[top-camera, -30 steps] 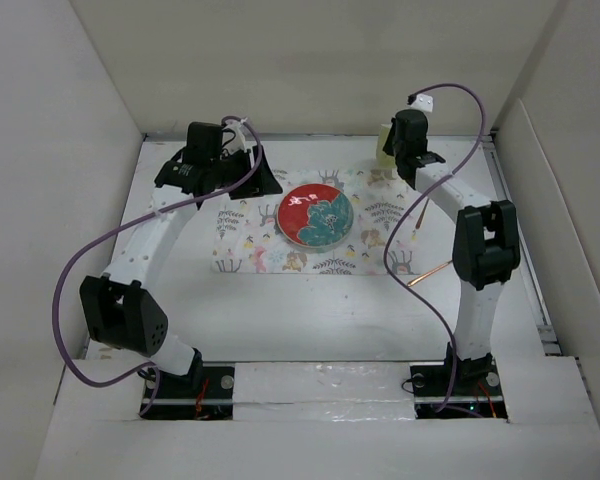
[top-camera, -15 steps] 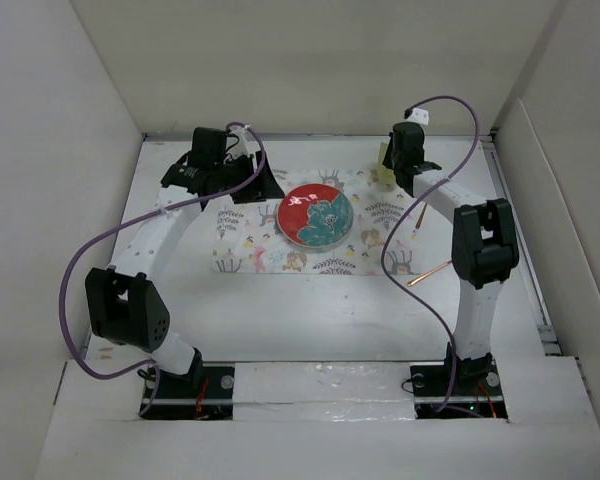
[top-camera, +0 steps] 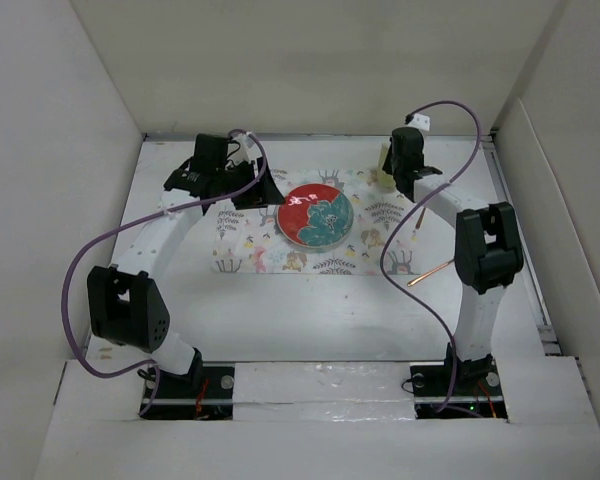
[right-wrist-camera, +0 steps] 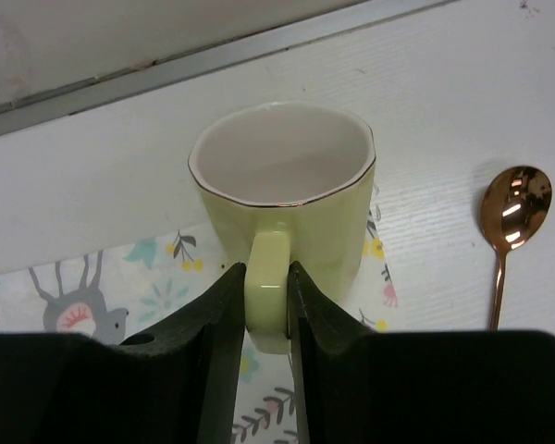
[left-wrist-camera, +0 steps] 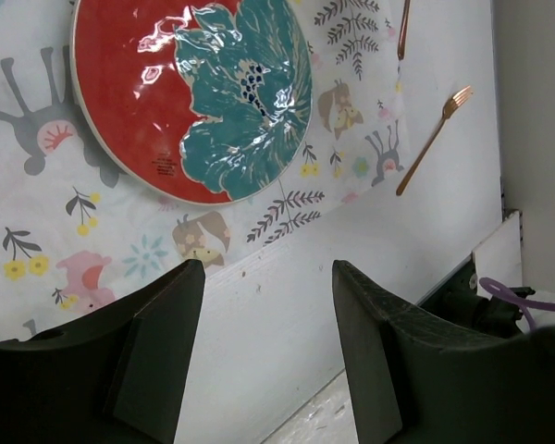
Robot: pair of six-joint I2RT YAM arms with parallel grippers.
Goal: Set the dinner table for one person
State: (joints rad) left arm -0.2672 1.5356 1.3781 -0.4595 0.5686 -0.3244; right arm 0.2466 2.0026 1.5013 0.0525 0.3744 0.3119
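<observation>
Dinner table [top-camera: 310,310] — white, lay under both arms and bore a floral placemat [top-camera: 245,250] with a red-and-teal plate [top-camera: 317,215] on it.
Right gripper [right-wrist-camera: 266,277]: fingers were clamped on the handle of a yellow mug [right-wrist-camera: 282,176] at the placemat's far right corner.
Left gripper [left-wrist-camera: 264,287]: fingers stood apart, empty — over the placemat, beside the plate.

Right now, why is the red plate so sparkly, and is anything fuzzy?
Left wrist view: light bounces off the glossy plate as white glare patches, and the dark fingers of the left gripper look soft. Right wrist view: the spoon has bright glints; the mug is sharp. Top external view: only a faint shine on the plate.
</observation>
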